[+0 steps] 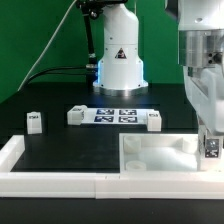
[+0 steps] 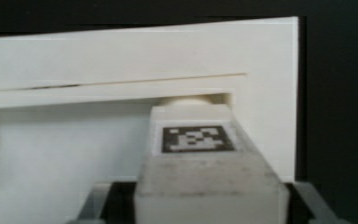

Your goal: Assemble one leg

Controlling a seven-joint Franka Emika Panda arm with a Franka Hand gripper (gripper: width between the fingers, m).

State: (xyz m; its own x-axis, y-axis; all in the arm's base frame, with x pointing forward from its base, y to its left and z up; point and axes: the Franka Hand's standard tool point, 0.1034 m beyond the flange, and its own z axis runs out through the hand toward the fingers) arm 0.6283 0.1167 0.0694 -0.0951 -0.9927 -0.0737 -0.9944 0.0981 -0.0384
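Wrist view: gripper (image 2: 201,200) is clamped on one leg (image 2: 201,155), fingers either side of the block, tag face toward the camera. Leg's long axis runs straight out from the jaws, in line with the gripper; its far tip sits at the inner corner of the tabletop (image 2: 87,75), touching or just short of it, can't tell which. No corner hole is visible past the tip, likely hidden by the leg itself.

Exterior view: gripper (image 1: 211,150) hangs at about 4 o'clock in frame, the held leg (image 1: 211,148) upright over the tabletop's (image 1: 160,155) corner on the exterior view's right. So the coming move is probably to open the fingers, then turn the gripper at the same height for a new grip on the leg.

Count, near to far:
- 1 tabletop, 5 o'clock
- 1 leg in the gripper
- 1 loose leg (image 1: 34,122), 9 o'clock
- 2 loose legs (image 1: 75,115) and (image 1: 153,120) flanking the marker board (image 1: 114,115), centre
- 1 arm
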